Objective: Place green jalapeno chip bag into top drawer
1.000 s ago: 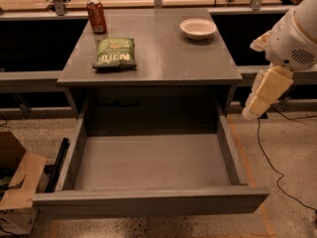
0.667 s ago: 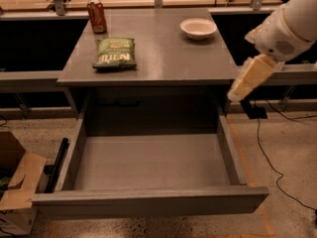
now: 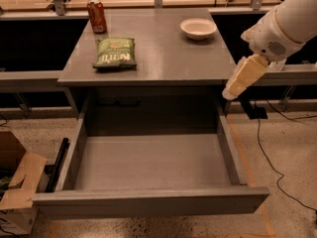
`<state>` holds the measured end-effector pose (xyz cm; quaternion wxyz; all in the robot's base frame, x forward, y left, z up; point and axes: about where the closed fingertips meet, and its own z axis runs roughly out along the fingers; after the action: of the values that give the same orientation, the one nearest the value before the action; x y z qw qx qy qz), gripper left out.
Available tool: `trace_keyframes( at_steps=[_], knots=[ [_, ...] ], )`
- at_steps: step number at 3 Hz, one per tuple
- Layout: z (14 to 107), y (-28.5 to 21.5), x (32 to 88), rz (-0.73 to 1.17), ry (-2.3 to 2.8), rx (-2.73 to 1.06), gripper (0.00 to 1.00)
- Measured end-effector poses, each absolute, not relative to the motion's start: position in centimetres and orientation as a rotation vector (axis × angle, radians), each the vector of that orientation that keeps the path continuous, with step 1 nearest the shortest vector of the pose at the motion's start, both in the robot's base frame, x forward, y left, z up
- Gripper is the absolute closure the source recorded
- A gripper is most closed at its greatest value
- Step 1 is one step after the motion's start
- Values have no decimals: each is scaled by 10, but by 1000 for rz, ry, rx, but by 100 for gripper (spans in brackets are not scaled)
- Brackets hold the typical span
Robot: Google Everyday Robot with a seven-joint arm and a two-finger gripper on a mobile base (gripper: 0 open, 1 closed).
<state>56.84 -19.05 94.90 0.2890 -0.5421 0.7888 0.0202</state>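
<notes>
The green jalapeno chip bag [image 3: 115, 53] lies flat on the grey table's left half, with its white "Kettle" lettering facing up. The top drawer [image 3: 148, 161] is pulled wide open below the tabletop, and its flat grey bottom is bare. My gripper [image 3: 232, 91] hangs from the white arm at the right, pointing down and left. It sits just off the table's front right corner, above the drawer's right wall and well apart from the bag. It holds nothing that I can see.
A red soda can [image 3: 96, 16] stands at the table's back left, behind the bag. A white bowl [image 3: 198, 28] sits at the back right. A cardboard box [image 3: 17, 182] is on the floor at the left. A black cable [image 3: 270, 157] runs across the floor at the right.
My gripper has moved left, from beside the table's right side to its front right corner. The bag, can, bowl and drawer have not moved.
</notes>
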Motion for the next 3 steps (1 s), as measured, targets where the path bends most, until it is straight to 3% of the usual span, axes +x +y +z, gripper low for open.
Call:
trace_keyframes(
  at_steps=[3],
  knots=[
    [922,-82,712,230,1924,-1457,0]
  ],
)
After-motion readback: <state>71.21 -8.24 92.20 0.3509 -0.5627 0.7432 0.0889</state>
